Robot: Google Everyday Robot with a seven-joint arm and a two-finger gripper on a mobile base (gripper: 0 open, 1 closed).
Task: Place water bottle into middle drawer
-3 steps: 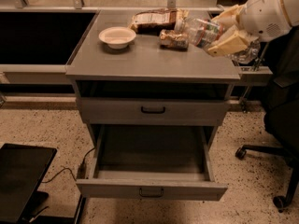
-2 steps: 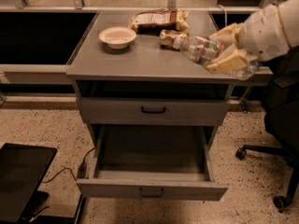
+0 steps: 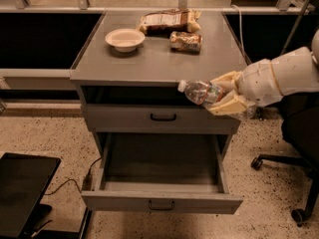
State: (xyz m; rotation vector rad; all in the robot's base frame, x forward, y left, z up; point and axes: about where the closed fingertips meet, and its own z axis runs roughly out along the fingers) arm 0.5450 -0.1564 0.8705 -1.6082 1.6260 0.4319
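The water bottle (image 3: 199, 91), clear with a white cap pointing left, lies sideways in my gripper (image 3: 218, 94), which is shut on it. The cream-coloured fingers (image 3: 227, 106) hold its base end. The gripper hangs in front of the cabinet's right side, level with the shallow closed drawer (image 3: 162, 117) and above the right part of the middle drawer (image 3: 162, 202). That drawer is pulled out wide, and its dark interior shows nothing inside.
On the cabinet top (image 3: 149, 63) stand a white bowl (image 3: 124, 38), a brown snack bag and a can lying on its side. An office chair base (image 3: 294, 163) stands at the right. A black flat object (image 3: 22, 193) and a cable lie at the lower left.
My gripper has carried the bottle down and forward, from above the cabinet top's right edge to in front of the cabinet, over the open drawer.
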